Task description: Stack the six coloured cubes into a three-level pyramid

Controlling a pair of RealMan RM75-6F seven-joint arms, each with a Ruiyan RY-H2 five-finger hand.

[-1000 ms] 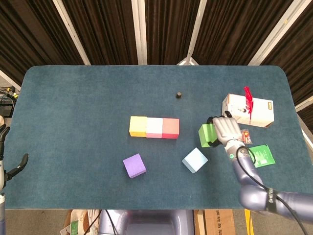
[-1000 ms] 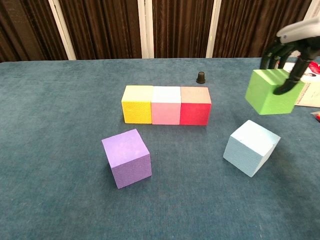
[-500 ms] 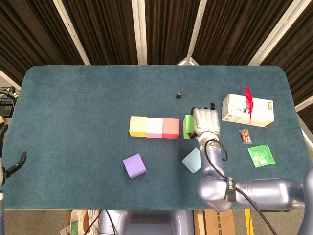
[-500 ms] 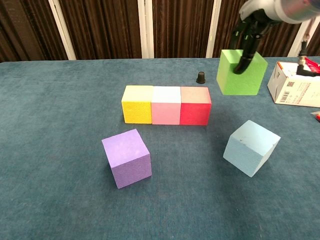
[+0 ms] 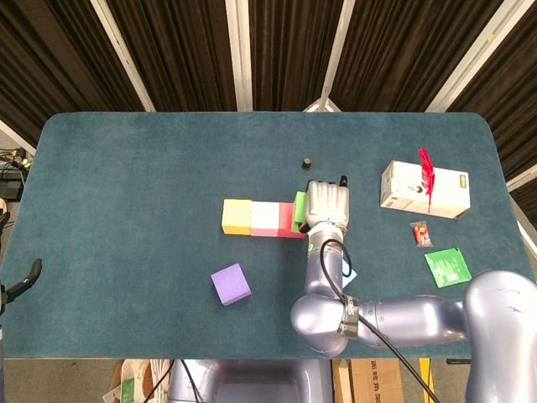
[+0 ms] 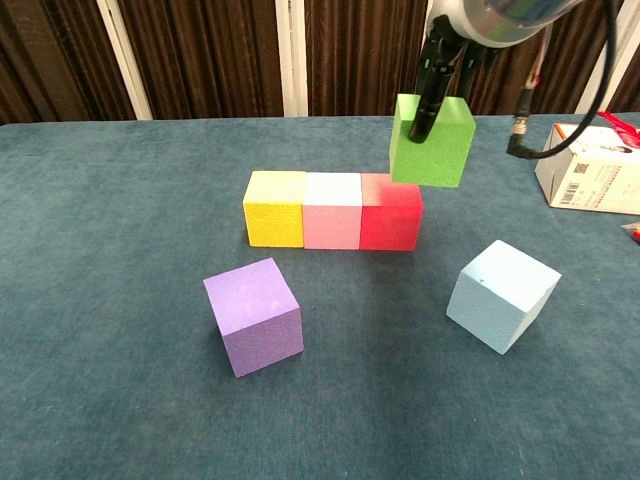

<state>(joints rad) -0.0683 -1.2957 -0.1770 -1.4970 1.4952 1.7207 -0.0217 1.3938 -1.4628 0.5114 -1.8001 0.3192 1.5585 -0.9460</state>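
The right hand (image 5: 325, 204) grips the green cube (image 6: 433, 140) from above, w/ fingers (image 6: 430, 98) down its front face. The cube hangs in the air, tilted a bit, just above the red cube's (image 6: 391, 213) right edge. Red sits at the right end of a row w/ the pink cube (image 6: 332, 211) and yellow cube (image 6: 275, 209), all touching. The purple cube (image 6: 254, 316) lies in front of the row; the light blue cube (image 6: 501, 295) is off to red's right. The left hand (image 5: 21, 281) stays at the table's (image 5: 134, 168) left edge; can't tell its state.
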